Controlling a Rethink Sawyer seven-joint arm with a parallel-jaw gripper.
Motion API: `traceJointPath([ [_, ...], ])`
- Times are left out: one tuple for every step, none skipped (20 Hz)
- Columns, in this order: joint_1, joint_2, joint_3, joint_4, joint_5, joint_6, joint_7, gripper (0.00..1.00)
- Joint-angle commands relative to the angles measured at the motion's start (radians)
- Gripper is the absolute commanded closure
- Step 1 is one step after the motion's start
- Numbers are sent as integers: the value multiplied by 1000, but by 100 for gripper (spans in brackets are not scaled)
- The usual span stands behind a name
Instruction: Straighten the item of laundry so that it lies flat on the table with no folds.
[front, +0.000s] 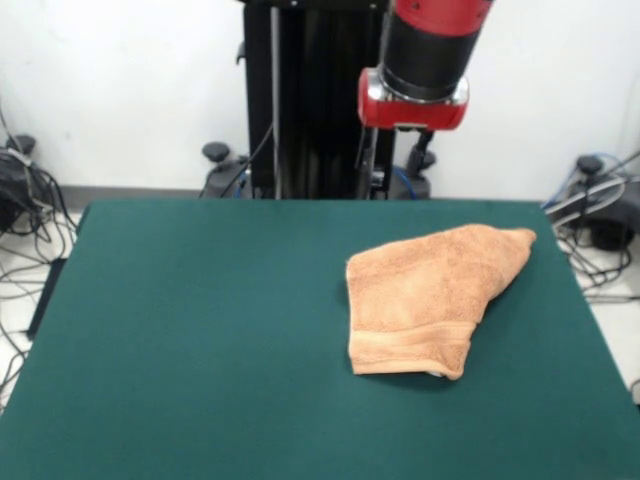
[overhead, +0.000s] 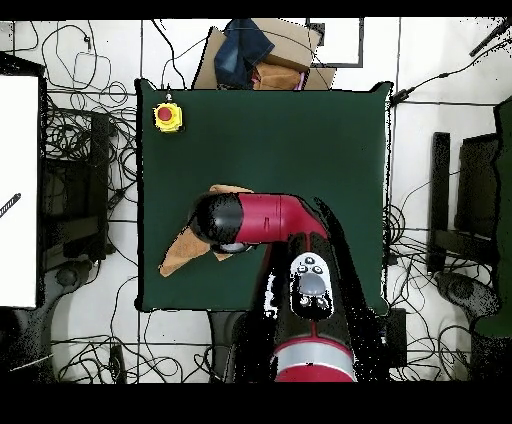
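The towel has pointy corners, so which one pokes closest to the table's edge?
The corner of the towel that points toward the back right, beside the table's right edge. The banded end lies further in.

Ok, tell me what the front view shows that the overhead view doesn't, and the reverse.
Front view only: the whole towel, folded over, with a woven band along its near edge. Overhead view only: a yellow box with a red button on a table corner, and the arm hanging over the towel, hiding most of it. Both: the peach-orange towel on the green table, still not flat.
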Motion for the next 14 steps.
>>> traceJointPath([
  [-16,76,99,-66,-71,-77,-18,0],
  [-19,81,100,-70,-76,-77,-22,0],
  [-25,86,105,-68,-80,-80,-31,0],
  [-28,92,110,-75,-84,-70,-40,0],
  [-30,98,115,-85,-86,-51,-50,0],
  [-28,109,116,-103,-92,-30,-55,0],
  [-28,118,118,-118,-95,-20,-55,0],
  [-29,122,122,-125,-99,-13,-56,0],
  [-30,123,127,-129,-103,-4,-62,0],
  [-36,122,133,-128,-105,-1,-70,0],
  [-41,123,139,-130,-107,4,-78,0],
  [-44,123,144,-130,-112,12,-89,0],
  [-47,128,149,-135,-116,21,-99,0],
  [-51,132,154,-130,-121,16,-106,0],
])
